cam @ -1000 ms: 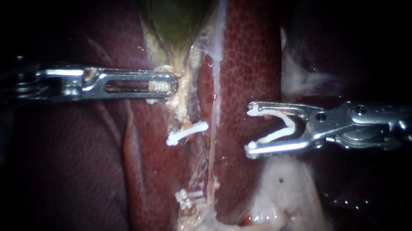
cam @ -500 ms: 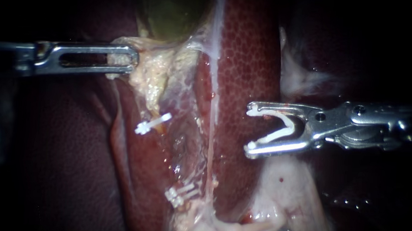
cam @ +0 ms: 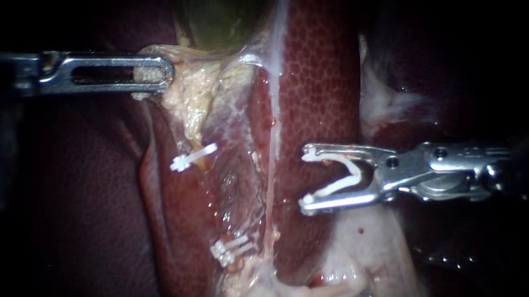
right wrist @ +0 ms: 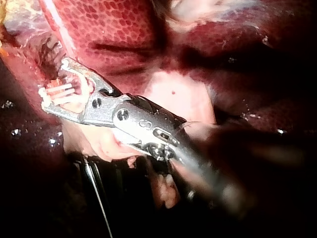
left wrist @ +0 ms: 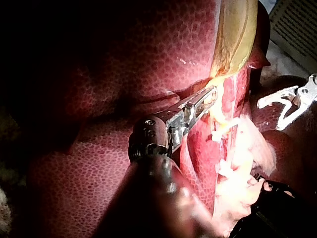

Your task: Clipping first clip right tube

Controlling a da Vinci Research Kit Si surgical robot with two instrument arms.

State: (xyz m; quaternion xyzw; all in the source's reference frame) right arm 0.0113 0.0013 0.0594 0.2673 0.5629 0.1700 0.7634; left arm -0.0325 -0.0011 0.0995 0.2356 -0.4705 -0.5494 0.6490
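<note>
My left instrument [cam: 155,77] [left wrist: 208,97] is shut on pale fatty tissue [cam: 186,94] at the neck of the green gallbladder [cam: 222,15] and holds it out to the left. A thin pale right tube [cam: 270,178] runs down over the liver [cam: 321,79]. My right instrument [cam: 305,179] [right wrist: 52,79] stands just right of that tube, apart from it. Its jaws are spread wide and carry an open white clip [cam: 347,173] [right wrist: 69,90]. On the stretched tissue to the left sit one white clip [cam: 194,156] and a pair of clips [cam: 231,251] lower down.
Whitish fat [cam: 367,248] lies under and below my right instrument. More pale tissue [cam: 386,100] lies at the upper right. Dark liver surface [cam: 83,206] fills the left side. In the left wrist view my right instrument [left wrist: 285,104] shows beyond the tissue fold.
My left instrument has pulled the gripped tissue up and to the left, spreading the tissue and carrying the single clip leftward. My right instrument has moved a little left and down, closer to the right tube.
</note>
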